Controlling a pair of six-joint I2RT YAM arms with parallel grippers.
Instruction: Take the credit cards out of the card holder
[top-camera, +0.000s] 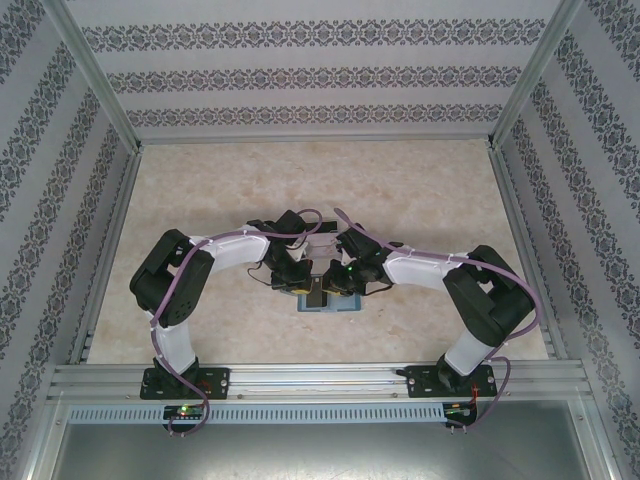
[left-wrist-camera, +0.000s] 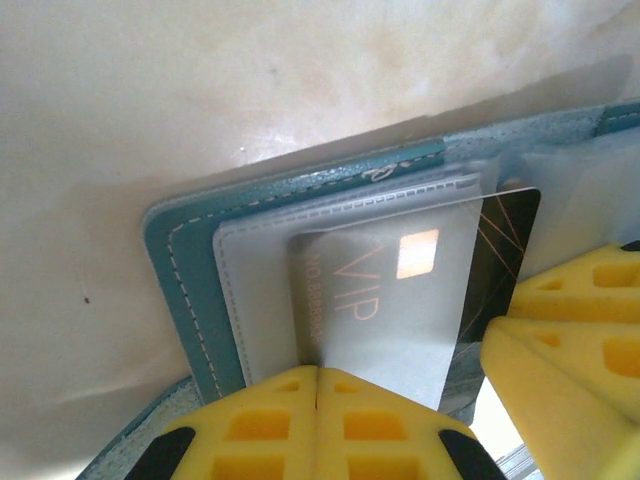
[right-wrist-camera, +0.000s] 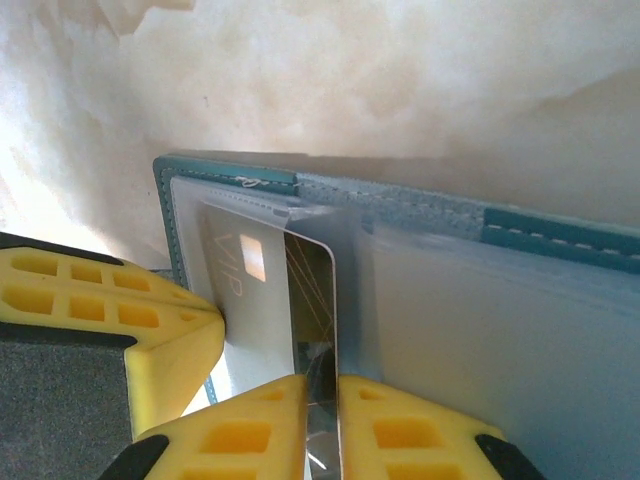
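The teal card holder (top-camera: 340, 306) (left-wrist-camera: 185, 290) (right-wrist-camera: 560, 235) lies open on the table, its clear sleeves facing up. A dark credit card (left-wrist-camera: 500, 240) (right-wrist-camera: 312, 300) marked VIP sticks partway out of a frosted sleeve (left-wrist-camera: 260, 290). My right gripper (right-wrist-camera: 320, 392) (top-camera: 342, 282) is closing on the card's exposed edge. My left gripper (left-wrist-camera: 317, 378) (top-camera: 298, 280) is shut, its tips pinching the sleeve's near edge. Each wrist view also catches the other gripper's yellow fingers (left-wrist-camera: 570, 340) (right-wrist-camera: 100, 300) beside the card.
The beige marbled table (top-camera: 400, 190) stretches beyond the wallet. Aluminium frame rails (top-camera: 320, 375) run along the near edge, and patterned walls (top-camera: 300, 75) close in the back and sides. Both arms meet over the wallet near the table's middle.
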